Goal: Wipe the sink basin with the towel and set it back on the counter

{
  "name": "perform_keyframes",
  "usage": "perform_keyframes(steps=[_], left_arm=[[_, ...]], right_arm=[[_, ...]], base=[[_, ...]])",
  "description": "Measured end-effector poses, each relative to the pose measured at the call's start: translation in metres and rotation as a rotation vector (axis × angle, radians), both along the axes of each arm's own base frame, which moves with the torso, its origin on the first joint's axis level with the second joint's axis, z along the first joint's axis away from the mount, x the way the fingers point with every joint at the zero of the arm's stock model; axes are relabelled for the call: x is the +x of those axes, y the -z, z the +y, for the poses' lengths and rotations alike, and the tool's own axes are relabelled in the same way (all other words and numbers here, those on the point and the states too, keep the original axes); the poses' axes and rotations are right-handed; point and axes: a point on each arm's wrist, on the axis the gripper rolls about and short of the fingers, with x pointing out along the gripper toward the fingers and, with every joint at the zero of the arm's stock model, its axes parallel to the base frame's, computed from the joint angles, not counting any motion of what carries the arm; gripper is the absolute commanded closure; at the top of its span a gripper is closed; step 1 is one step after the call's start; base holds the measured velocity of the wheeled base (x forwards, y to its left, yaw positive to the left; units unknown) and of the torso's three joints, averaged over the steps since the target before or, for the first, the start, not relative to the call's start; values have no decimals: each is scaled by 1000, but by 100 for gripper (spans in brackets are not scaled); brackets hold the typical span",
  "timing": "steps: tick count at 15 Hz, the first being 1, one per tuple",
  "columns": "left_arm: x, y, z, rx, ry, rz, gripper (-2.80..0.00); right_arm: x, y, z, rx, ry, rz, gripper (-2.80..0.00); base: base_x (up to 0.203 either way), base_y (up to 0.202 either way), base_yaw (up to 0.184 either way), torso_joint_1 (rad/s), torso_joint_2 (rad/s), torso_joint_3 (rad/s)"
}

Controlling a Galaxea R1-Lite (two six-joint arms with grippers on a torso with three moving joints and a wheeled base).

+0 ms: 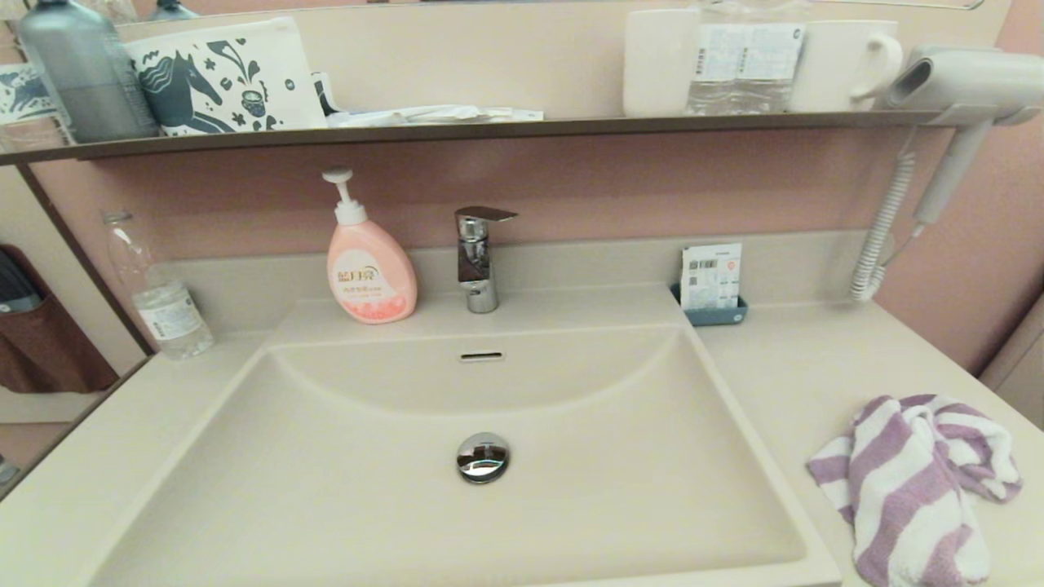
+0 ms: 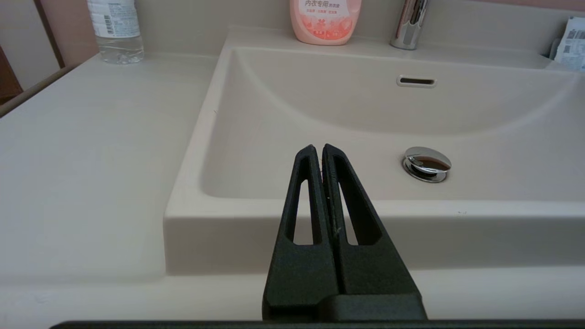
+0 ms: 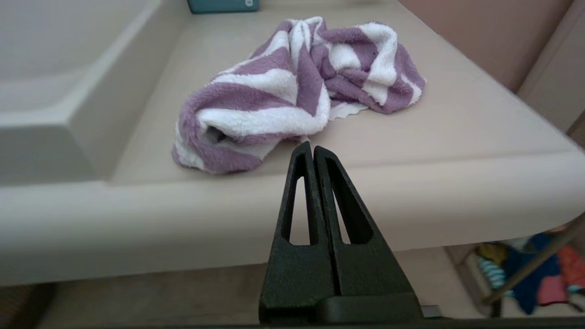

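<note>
The towel (image 3: 297, 91) is lying crumpled on the tabletop (image 3: 457, 123) just beyond the right hand (image 3: 312, 148), which is hanging closed and empty before the front edge. The left hand (image 2: 318, 150) is hovering closed and empty before the sink basin (image 2: 320, 114).

Matte black two-finger grippers, seen only from the wrist cameras

The left gripper (image 2: 322, 147) and right gripper (image 3: 313, 144) look alike: each has two long, tapering black fingers (image 2: 305, 201) with a grainy, rough-textured surface. Every finger has a narrow elongated slot cut through it, and both widen into a solid black base block (image 3: 338, 292) with a straight seam down its middle.
</note>
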Motion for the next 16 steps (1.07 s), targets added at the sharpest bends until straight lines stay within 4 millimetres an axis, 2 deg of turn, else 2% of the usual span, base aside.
perform_keyframes(steps=[16], left_arm=[[0, 0, 0, 0, 0, 0, 0]], right_arm=[[0, 1, 0, 25, 3, 4, 0]], base=[[0, 0, 0, 0, 0, 0]])
